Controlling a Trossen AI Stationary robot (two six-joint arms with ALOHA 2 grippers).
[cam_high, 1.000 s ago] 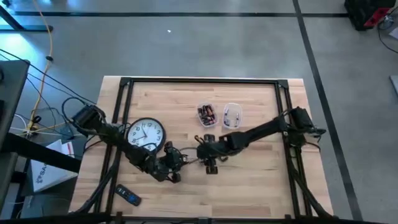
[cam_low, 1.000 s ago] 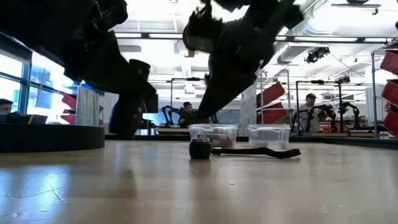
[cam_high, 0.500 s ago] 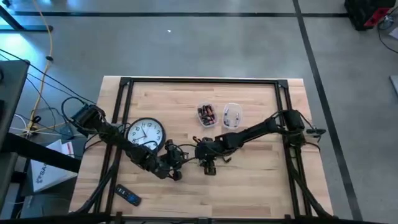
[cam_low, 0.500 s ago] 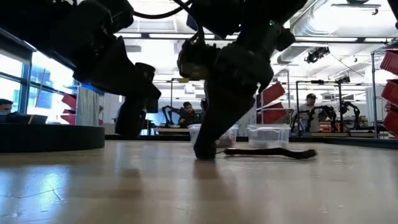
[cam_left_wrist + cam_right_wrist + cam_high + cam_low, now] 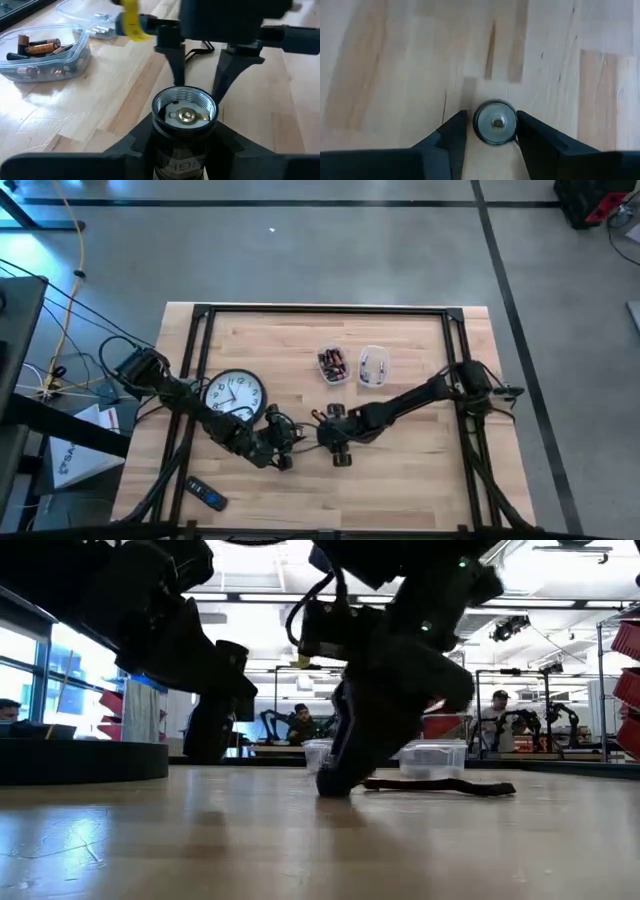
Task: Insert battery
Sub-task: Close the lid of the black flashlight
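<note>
On the wooden table (image 5: pixel 420 450), the left gripper (image 5: pixel 182 142) pinches a flashlight (image 5: pixel 183 125) upright, open end exposed for its cap. The right gripper (image 5: pixel 492 127), fingers spread, straddles its cap (image 5: pixel 494 122) on the wood. Batteries (image 5: pixel 37 47) wait in a tub.

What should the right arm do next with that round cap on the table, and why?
Probably close the right end effector on the cap and lift it. Its fingers straddle the cap, seemingly not yet gripping, while the left end effector holds the flashlight body open-ended, waiting.
</note>
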